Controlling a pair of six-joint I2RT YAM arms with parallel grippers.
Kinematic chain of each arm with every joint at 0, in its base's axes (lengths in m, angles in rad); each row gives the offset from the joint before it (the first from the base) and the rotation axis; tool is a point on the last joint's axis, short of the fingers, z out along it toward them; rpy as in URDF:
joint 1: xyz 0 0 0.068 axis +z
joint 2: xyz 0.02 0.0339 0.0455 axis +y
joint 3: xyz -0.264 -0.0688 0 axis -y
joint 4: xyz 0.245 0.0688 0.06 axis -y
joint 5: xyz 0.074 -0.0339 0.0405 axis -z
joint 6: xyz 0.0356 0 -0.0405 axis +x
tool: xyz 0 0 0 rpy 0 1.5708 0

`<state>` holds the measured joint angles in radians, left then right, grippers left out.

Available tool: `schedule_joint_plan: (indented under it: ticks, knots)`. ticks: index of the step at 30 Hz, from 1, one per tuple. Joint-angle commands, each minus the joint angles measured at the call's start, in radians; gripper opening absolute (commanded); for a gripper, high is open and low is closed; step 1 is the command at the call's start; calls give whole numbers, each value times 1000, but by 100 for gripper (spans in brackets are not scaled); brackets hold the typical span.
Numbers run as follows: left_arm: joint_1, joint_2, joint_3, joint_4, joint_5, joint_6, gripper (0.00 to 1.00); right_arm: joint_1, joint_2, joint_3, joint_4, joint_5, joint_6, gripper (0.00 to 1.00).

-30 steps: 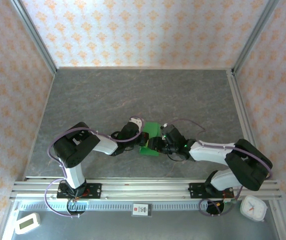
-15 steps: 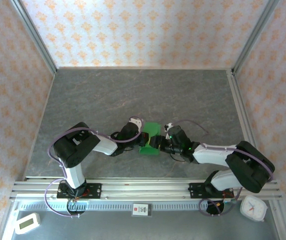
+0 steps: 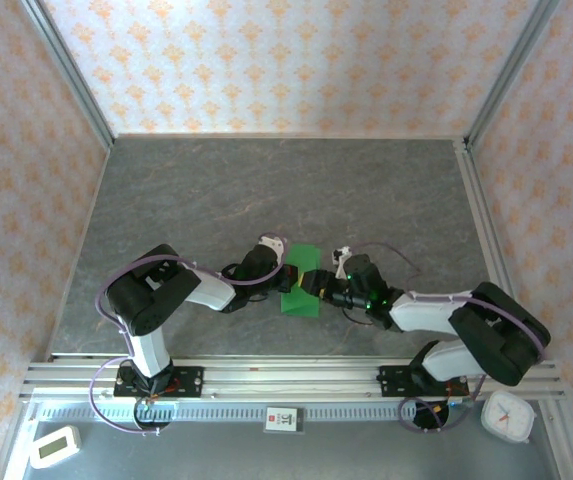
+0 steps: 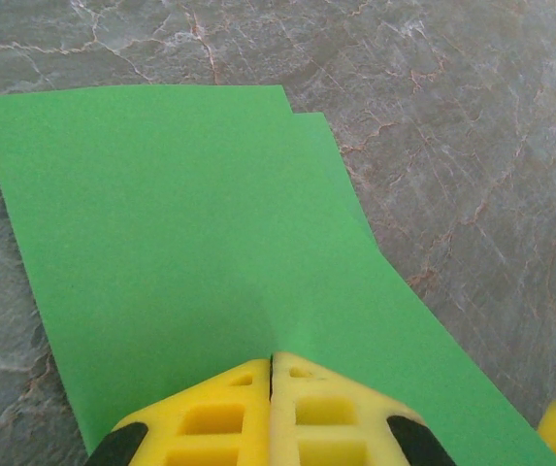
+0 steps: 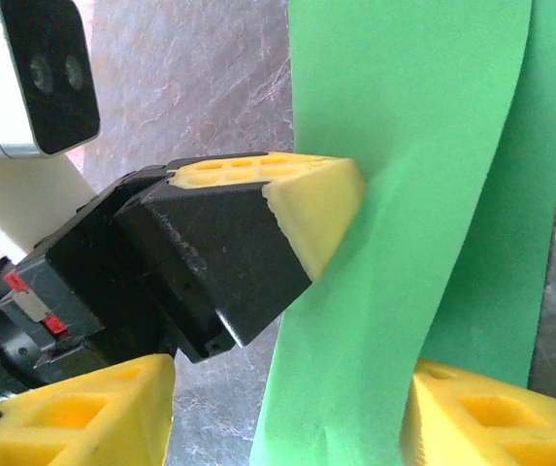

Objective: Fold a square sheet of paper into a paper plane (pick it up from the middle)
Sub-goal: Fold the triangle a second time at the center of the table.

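The square sheet of paper (image 3: pixel 298 299) is bright green and lies folded over in two layers on the grey table between the two arms. In the left wrist view the sheet of paper (image 4: pixel 180 214) spreads out ahead of my left gripper (image 4: pixel 272 361), whose yellow fingers are pressed together on a small ridge in its middle. My left gripper (image 3: pixel 287 271) comes in from the left. My right gripper (image 5: pixel 287 427) is open, its yellow fingers (image 5: pixel 83 413) straddling the raised upper layer of paper (image 5: pixel 404 146). The left gripper (image 5: pixel 321 209) dents that layer from the side.
The grey marbled table (image 3: pixel 266 190) is walled by patterned panels and aluminium posts. A metal rail (image 3: pixel 286 378) runs along the near edge. A white clock (image 3: pixel 509 416) and a small white timer (image 3: pixel 54 446) lie in front of the rail.
My right arm has turned a little, and its gripper now sits at the paper's right side. The left gripper and the paper have hardly moved.
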<state>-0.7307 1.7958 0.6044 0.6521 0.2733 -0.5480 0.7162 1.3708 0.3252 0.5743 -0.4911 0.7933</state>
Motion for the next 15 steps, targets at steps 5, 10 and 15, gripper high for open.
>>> schedule_joint_plan:
  ticks: [5,10,15]
  knots:
    - [10,-2,-29,-49,4,28,0,-40,107,38,68,-30,-3,53]
    - [17,-41,-19,-79,7,48,0,-63,184,86,62,-52,-24,46]
    - [36,-105,-11,-123,7,85,0,-72,227,119,45,-55,-38,32]
